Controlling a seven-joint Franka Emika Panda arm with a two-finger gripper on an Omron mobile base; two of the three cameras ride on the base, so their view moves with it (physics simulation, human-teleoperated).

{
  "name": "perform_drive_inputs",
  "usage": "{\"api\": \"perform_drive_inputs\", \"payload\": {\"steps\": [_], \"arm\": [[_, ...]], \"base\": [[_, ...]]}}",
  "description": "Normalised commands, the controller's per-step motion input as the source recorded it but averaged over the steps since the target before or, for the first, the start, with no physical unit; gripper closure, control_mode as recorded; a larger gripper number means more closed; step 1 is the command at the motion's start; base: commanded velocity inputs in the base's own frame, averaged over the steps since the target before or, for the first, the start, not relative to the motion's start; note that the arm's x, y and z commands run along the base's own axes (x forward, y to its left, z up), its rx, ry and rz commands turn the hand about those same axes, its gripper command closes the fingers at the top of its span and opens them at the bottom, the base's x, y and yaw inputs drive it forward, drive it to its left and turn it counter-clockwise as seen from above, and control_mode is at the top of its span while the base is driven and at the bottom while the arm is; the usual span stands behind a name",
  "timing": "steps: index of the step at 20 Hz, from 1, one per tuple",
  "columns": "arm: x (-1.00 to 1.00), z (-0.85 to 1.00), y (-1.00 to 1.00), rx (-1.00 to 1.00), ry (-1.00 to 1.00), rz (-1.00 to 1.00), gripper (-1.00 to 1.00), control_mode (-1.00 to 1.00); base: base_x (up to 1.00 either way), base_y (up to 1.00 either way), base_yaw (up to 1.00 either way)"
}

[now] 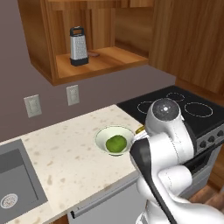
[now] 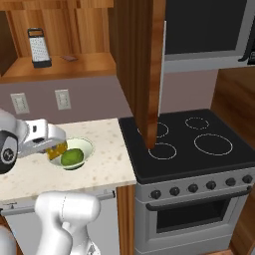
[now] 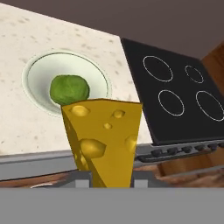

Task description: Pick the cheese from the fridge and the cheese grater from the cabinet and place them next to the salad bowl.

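Fingers [image 3: 105,180] closed on the cheese [image 3: 104,140]: in the hand view the yellow wedge, pocked with holes, stands upright between the two grey tips, pinched at its base. In the right base view a sliver of the cheese [image 2: 57,148] shows under the hand, just at the 9 o'clock rim of the salad bowl [image 2: 85,144], held above the table [image 2: 107,142].

Salad bowl [image 1: 105,135] sits on the speckled pale table [image 1: 65,153], near its front edge, with a round green vegetable [image 1: 116,143] inside. In the hand view the bowl [image 3: 35,70] lies at about 11 o'clock of the cheese, the green vegetable [image 3: 69,89] just above the wedge's top edge.

Black stove [image 2: 199,144] adjoins the table at 3 o'clock of the bowl.

Cheese grater [image 1: 78,46] stands upright on the plank shelf of the open wooden cabinet [image 1: 41,52], high at 11 o'clock of the bowl, well apart from the hand. Steel sink [image 1: 15,179] at the table's 9 o'clock end.
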Motion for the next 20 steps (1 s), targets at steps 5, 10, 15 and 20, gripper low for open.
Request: {"api": "perform_drive_inputs", "payload": {"steps": [5, 10, 15, 20], "arm": [[0.26, -0.33, -0.49, 0.02, 0.00, 0.09, 1.00, -1.00], [0.14, -0.29, -0.34, 0.13, 0.00, 0.19, 1.00, -1.00], [0.00, -0.64, -0.23, 0.01, -0.16, 0.22, 1.00, -1.00], [0.00, -0.56, -0.24, -0.08, -0.26, 0.14, 1.00, -1.00]], "base": [[0.00, 0.00, 0.00], [0.00, 0.00, 0.00], [0.00, 0.00, 0.00], [0.00, 0.00, 0.00]]}}
